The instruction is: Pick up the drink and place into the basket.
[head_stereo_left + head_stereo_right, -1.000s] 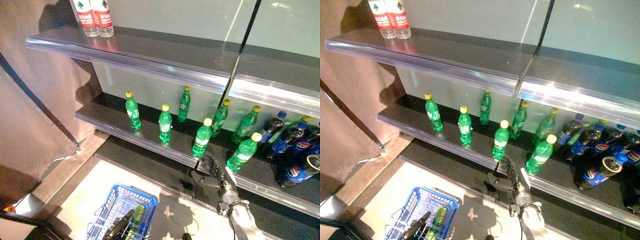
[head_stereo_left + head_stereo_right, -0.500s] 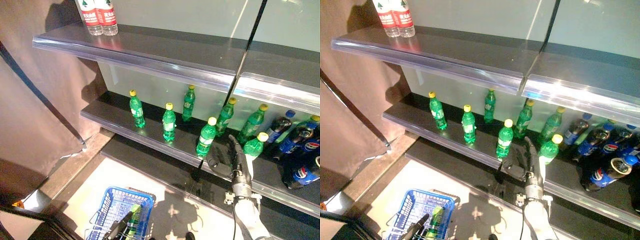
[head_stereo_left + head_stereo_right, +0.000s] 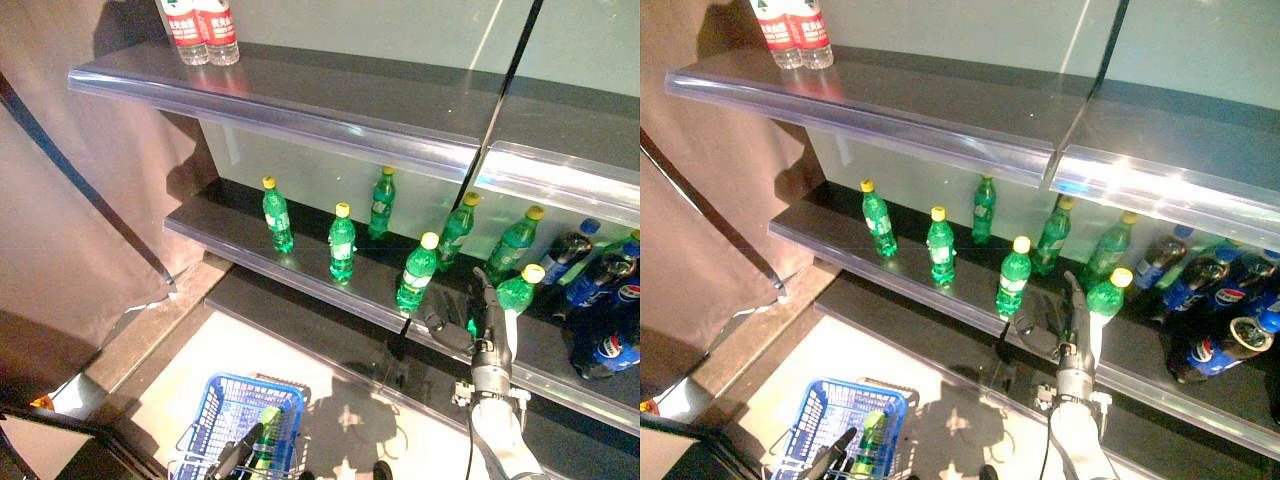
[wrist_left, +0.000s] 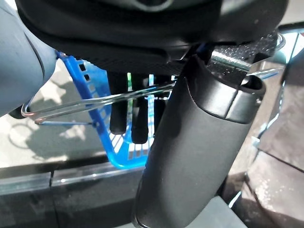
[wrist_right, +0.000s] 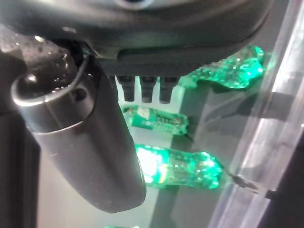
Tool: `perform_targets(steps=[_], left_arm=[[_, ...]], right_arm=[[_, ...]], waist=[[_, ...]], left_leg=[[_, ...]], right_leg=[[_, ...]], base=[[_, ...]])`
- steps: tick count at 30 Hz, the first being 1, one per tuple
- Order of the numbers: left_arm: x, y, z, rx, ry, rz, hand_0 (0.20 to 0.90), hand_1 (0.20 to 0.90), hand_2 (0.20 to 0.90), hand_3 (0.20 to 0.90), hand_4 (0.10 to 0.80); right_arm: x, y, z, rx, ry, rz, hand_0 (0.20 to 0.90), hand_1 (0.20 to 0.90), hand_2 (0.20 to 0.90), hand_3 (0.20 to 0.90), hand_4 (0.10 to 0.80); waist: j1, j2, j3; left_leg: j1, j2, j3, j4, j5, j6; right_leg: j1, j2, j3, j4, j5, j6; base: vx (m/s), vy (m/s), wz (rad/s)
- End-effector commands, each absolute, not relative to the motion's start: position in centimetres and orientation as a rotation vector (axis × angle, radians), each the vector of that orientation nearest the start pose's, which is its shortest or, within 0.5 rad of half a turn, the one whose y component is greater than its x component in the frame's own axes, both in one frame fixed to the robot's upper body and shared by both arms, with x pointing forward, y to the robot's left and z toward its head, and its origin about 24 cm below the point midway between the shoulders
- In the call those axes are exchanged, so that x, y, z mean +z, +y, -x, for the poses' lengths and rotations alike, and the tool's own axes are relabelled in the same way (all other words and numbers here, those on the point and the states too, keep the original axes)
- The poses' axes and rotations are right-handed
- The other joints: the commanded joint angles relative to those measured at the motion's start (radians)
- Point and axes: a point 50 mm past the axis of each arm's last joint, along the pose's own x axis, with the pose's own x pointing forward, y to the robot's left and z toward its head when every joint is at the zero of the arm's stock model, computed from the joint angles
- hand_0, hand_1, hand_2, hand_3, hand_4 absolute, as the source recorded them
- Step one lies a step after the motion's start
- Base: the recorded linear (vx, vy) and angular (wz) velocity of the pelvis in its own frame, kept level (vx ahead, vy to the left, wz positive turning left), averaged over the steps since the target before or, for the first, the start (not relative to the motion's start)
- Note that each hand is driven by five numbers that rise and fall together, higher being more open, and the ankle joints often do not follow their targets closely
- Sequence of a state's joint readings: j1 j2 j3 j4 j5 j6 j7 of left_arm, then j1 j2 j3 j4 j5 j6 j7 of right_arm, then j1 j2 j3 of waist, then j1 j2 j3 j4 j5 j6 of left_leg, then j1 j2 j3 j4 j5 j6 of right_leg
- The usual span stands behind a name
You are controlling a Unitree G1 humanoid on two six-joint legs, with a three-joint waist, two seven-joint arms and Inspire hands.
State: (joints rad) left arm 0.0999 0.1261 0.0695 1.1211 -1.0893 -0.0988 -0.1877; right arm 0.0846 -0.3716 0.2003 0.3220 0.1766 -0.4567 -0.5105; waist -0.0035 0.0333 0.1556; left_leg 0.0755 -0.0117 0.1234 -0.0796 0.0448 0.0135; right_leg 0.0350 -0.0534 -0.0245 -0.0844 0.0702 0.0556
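Right hand beside green bottle (fingers straight), middle shelf.

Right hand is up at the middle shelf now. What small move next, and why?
Probably ease the right hand sideways and close around the green bottle beside it: its fingers look open and nothing is held. The left hand holds the blue basket.

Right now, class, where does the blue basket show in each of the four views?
Left eye view: basket at the bottom left, hanging from the left hand.
Right eye view: bottom left.
Left wrist view: past the left robot hand, which holds its wire handle.
Right wrist view: not in it.
Shared landmark: the handle.
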Motion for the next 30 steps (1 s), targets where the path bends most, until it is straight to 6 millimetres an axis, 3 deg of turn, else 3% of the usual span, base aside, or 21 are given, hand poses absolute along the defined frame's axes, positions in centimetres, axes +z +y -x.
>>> perform_targets(steps=[1,5,13,30], left_arm=[[-14.3,22.4,-12.0,0.518,0.641,0.891,0.3,0.3,0.3,0.2,0.1],[-13.0,22.2,-15.2,0.459,0.553,0.908,0.3,0.3,0.3,0.2,0.1],[-11.2,22.0,-19.0,0.399,0.448,0.936,0.3,0.3,0.3,0.2,0.1],[-9.3,21.8,-21.8,0.325,0.342,0.971,0.3,0.3,0.3,0.2,0.1]], right_arm=[[8.7,-22.2,-25.4,-0.371,-0.524,0.128,0.9,0.9,0.9,0.9,0.8],[11.1,-21.7,-26.7,-0.376,-0.634,0.108,0.9,0.9,0.9,0.9,0.8],[15.6,-20.6,-28.5,-0.371,-0.806,0.076,0.9,0.9,0.9,0.9,0.8],[20.9,-20.2,-28.9,-0.377,-0.997,0.074,0.9,0.9,0.9,0.9,0.8]], waist=[[0.02,-0.035,0.068],[0.023,-0.037,0.144],[0.022,-0.037,0.234],[0.024,-0.033,0.318]], left_leg=[[-0.104,-0.085,-0.094,0.191,-0.17,0.043],[-0.182,-0.089,-0.113,0.216,-0.158,0.047],[-0.309,-0.084,-0.126,0.252,-0.133,0.043],[-0.45,-0.092,-0.128,0.329,-0.12,0.037]], right_leg=[[-0.09,0.032,0.001,0.127,-0.085,-0.003],[-0.156,0.045,0.015,0.14,-0.072,-0.009],[-0.28,0.055,0.02,0.177,-0.059,-0.017],[-0.401,0.05,-0.009,0.231,-0.052,-0.024]], base=[[-0.188,-0.036,0.03],[-0.184,-0.036,-0.01],[-0.125,-0.006,-0.03],[-0.059,0.011,0.0]])
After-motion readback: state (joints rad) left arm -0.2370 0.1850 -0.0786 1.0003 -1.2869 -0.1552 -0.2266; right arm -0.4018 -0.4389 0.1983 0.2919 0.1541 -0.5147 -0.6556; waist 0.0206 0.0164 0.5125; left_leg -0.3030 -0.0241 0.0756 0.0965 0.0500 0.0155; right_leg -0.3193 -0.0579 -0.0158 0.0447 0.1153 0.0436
